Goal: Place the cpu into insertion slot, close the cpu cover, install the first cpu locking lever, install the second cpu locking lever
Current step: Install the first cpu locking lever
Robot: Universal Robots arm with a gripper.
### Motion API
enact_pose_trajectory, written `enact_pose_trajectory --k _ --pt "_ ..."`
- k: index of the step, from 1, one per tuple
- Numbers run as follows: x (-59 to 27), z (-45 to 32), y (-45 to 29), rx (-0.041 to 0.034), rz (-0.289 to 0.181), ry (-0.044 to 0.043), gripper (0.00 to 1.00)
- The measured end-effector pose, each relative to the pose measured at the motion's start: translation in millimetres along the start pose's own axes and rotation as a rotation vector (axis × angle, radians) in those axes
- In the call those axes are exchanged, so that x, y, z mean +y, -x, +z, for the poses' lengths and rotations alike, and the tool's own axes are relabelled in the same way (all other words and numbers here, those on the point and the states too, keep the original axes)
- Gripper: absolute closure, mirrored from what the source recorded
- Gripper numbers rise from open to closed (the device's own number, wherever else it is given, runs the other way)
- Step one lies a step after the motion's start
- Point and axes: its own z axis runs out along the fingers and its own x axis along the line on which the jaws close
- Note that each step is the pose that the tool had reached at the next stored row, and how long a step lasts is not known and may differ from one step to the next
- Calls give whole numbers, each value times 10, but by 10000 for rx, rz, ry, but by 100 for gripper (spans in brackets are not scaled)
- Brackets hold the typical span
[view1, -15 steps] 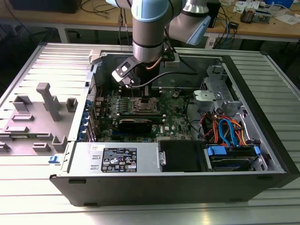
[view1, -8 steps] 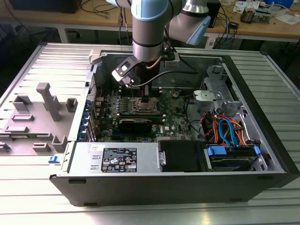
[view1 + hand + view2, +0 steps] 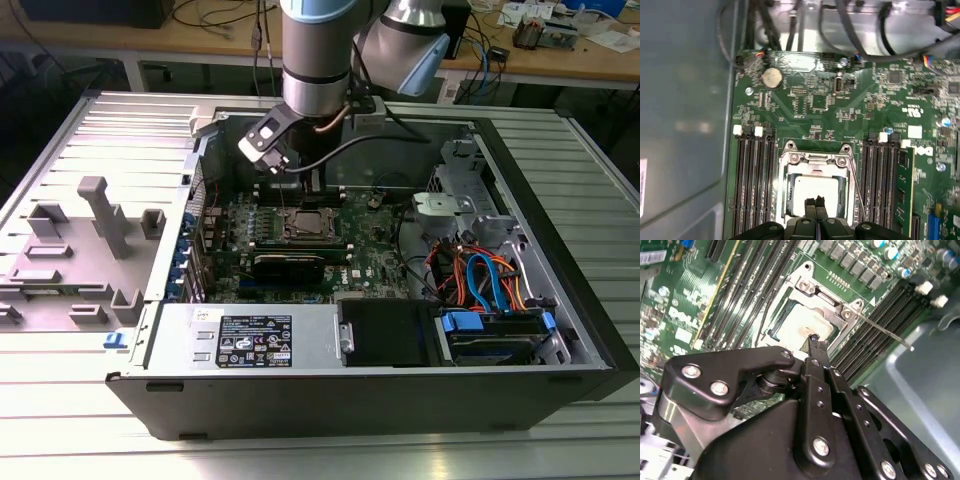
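Over the ribbed metal table (image 3: 600, 440) sits an open computer case (image 3: 350, 400), and the arm (image 3: 315, 60) reaches down into it above the green circuit board (image 3: 370, 262). Near the board's middle, between banks of long black memory slots (image 3: 754, 185), lies the insertion slot (image 3: 787, 192). The cpu cover (image 3: 815, 161) appears to lie flat over it, its silver frame ringing the window. The cpu (image 3: 812, 187) shows through that window, dull silver and seated in the slot.

A thin wire locking lever (image 3: 885, 331) stands out from one corner of the cover, slanting clear of the frame, so I judge it not yet latched.

Smallest of all, the gripper (image 3: 815, 201) has its jaws pressed together with nothing visible between them. Their tips hang just above, or on, the edge of the cpu's top; which one I cannot tell.

The risks seem plain. Closed tips bearing down on the chip could mar its lid or load the pins beneath. The lever is thin and springy, so a push could slip off it and strike the memory slots or small parts nearby.
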Motion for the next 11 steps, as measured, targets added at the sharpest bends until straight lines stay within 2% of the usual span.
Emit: enact_pose_trajectory --k 2,4,6,8,11 --pt "0 1 0 7 -615 -14 89" --pt "0 1 1 11 -997 -23 89" --pt "0 4 1 21 -1667 -37 89" --pt "0 7 1 26 -2021 -44 89" --pt "0 16 1 36 -2800 -61 89"
